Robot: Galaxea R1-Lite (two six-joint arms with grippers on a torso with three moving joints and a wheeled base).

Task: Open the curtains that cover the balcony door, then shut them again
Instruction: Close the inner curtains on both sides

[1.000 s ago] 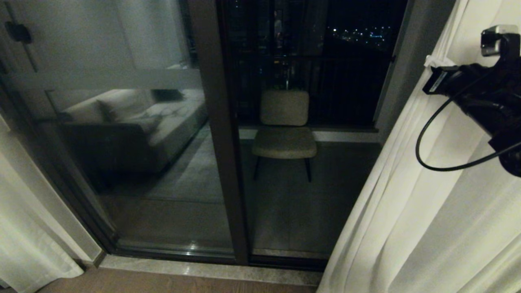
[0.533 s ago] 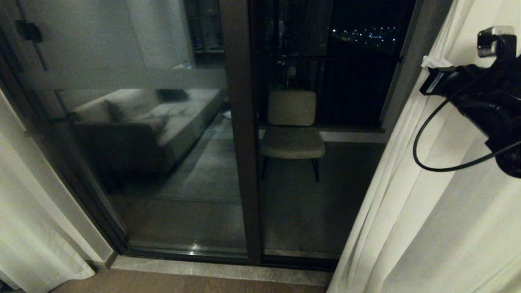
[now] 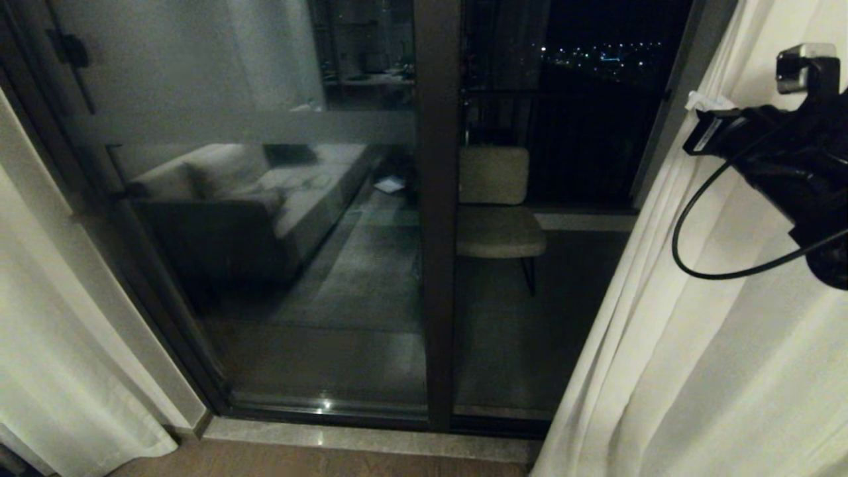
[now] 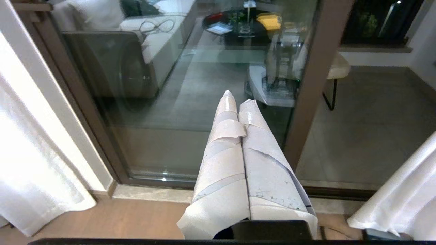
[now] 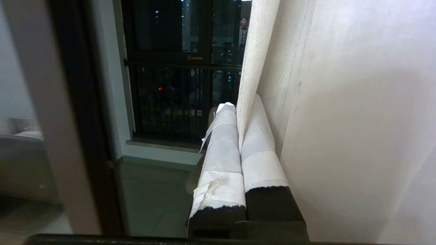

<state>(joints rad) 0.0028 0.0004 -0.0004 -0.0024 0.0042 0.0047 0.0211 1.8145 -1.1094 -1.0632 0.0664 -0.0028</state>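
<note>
Right gripper (image 5: 238, 112) jaws are pinching the edge of the right curtain (image 3: 695, 344), fabric fold caught between the taped fingers (image 5: 223, 149). Left gripper (image 4: 238, 98) jaws are pressing together on nothing, pointing at the door glass low down. I'm seeing both curtains pulled aside: the left curtain (image 3: 59, 344) is hanging at the left frame, the right one is bunching by my arm. The balcony door (image 3: 434, 218) is sitting exposed between them, centre post in the middle. A chair (image 3: 497, 212) is standing outside behind the glass, railing beyond it. A sofa is reflecting in the left pane.
</note>
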